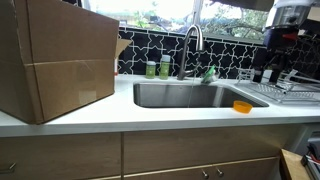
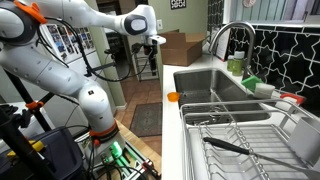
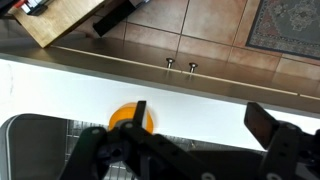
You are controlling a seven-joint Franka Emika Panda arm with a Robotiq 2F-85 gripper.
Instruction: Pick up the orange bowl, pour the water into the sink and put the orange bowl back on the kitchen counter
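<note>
None of the job is looking done: the orange bowl [image 1: 242,106] is sitting at the counter's [image 1: 150,118] front edge beside the sink [image 1: 190,95], and the hand [image 3: 196,115] is hovering above, spread and empty.

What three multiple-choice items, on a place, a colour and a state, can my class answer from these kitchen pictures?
1. Where is the orange bowl? A on the kitchen counter beside the sink; B inside the sink; C in the gripper.
2. What colour is the kitchen counter? A black; B white; C green.
3. How is the gripper? A shut on the orange bowl; B shut on the sink rim; C open, empty.
Key: 1 A, it rests on the countertop at the basin's corner. 2 B, its top is white. 3 C, the wrist view shows it spread wide, gripping nothing.
</note>
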